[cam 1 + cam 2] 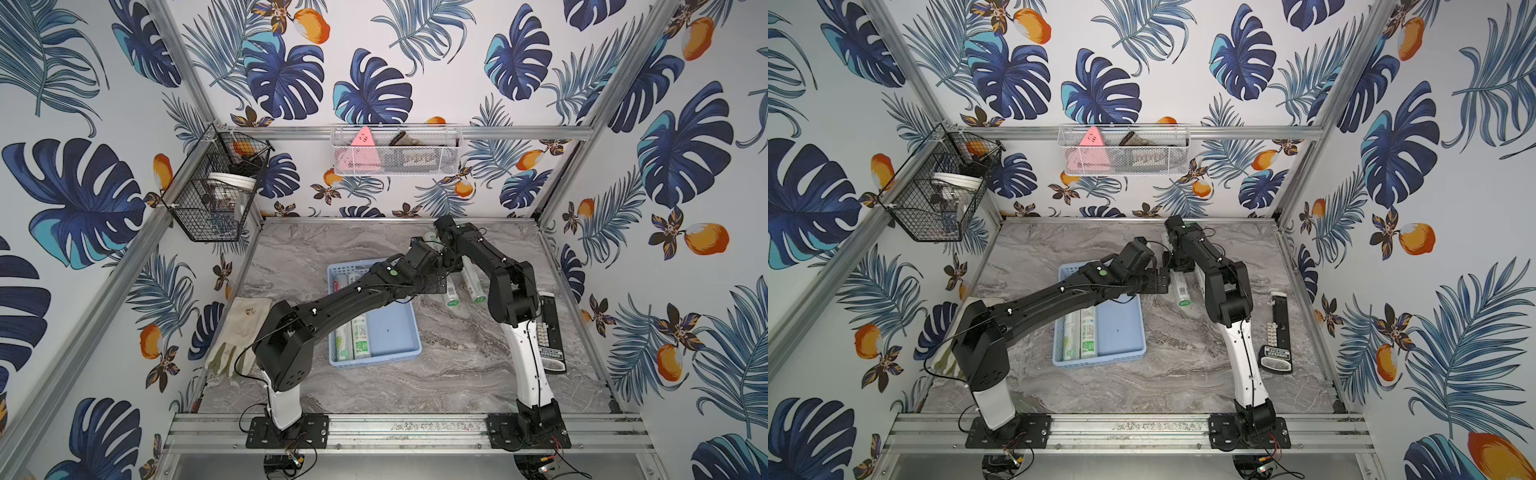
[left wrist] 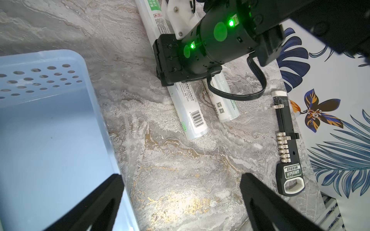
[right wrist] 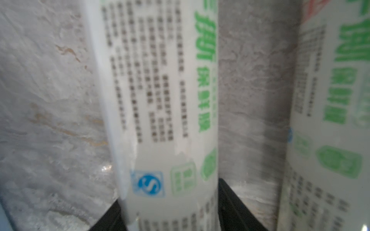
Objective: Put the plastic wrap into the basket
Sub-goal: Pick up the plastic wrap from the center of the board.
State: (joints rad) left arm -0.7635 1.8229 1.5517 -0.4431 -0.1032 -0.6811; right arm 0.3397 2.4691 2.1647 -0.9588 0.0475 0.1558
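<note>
- The basket [image 1: 397,330] sits mid-table, its long sides running from 12 to 6 o'clock.
- Two rolls of plastic wrap lie side by side inside it against the 9 o'clock wall: the wall-side roll [image 1: 344,345] and the inner roll [image 1: 360,338]. The rest of the floor is bare.
- Two more rolls lie on the table [image 1: 478,365] at about 2 o'clock from the basket, outside it. The barcode roll [image 2: 193,118] is the nearer to the basket, and the roll marked 300 [image 2: 225,108] is just beyond it toward 3 o'clock. A strip of table shows between them.
- The right tool [image 3: 169,191] is down over the barcode roll. In the right wrist view its black fingers [image 3: 236,206] are closing on both sides of that roll, but it is not yet clamped on the wrap.
- The left tool [image 2: 181,176] hangs with its jaws spread wide and nothing between them, over the table beside the basket's 3 o'clock wall, short of the near ends of the loose rolls.
- A pale glove [image 1: 239,332] lies at the table's 9 o'clock edge.
- A black implement with white teeth [image 1: 550,332] lies along the 3 o'clock edge.
</note>
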